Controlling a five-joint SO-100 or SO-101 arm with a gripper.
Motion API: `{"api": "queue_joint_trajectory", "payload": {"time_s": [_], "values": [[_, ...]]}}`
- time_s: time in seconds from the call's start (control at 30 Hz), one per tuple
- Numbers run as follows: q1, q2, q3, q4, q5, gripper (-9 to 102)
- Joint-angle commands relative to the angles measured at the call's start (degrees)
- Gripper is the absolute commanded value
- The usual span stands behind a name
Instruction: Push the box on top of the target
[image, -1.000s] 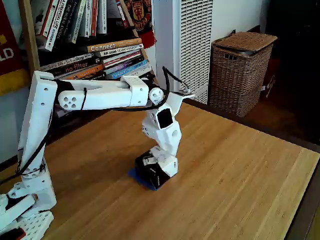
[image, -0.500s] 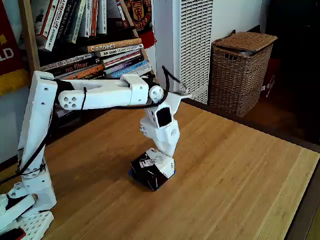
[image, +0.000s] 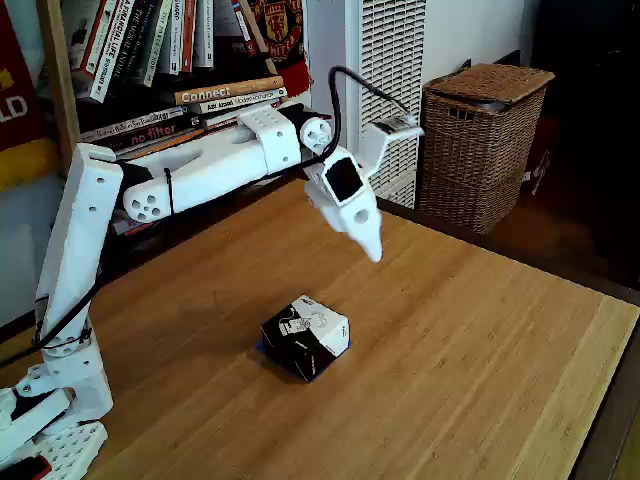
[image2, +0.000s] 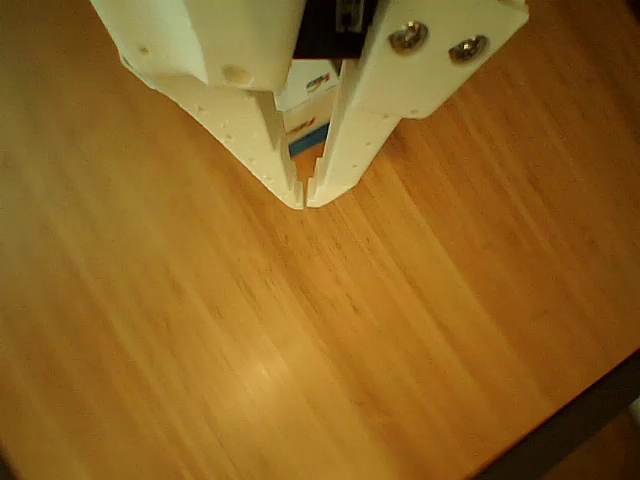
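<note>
In the fixed view the box (image: 305, 335), black-sided with a printed white top, rests on the wooden table near its middle. A thin sliver of the blue tape target (image: 261, 347) peeks out at the box's lower left; the rest lies under the box. My white gripper (image: 373, 250) hangs well above the table, up and to the right of the box, touching nothing. It is shut, fingertips together. In the other view the gripper (image2: 305, 200) points down at bare wood, and slivers of the box (image2: 312, 80) and the blue tape (image2: 308, 137) show through the slit between the fingers.
A wicker basket (image: 480, 140) stands on the floor beyond the table's far right corner. A white slatted appliance (image: 385, 70) and a bookshelf (image: 200, 90) stand behind the table. The arm's base (image: 50, 410) sits at the left; the table edge (image: 610, 400) runs along the right.
The gripper was down against the box, nudged it slightly left, then rose and swung up to the right, away from it. The box has stayed still for the last half second.
</note>
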Motion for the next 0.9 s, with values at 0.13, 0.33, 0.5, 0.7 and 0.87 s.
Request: {"api": "queue_joint_trajectory", "payload": {"time_s": [0.13, 0.33, 0.5, 0.7, 0.87], "values": [[1.6, 19.0, 21.8, -6.7, 21.4, 0], [2.1, 33.6, 34.5, -11.9, 42.1, 0], [1.5, 47.7, 45.1, -19.2, 57.2, 0], [-0.3, 66.0, 57.2, -24.0, 65.8, 0], [-0.8, 81.2, 70.0, -23.6, 66.5, 0]]}}
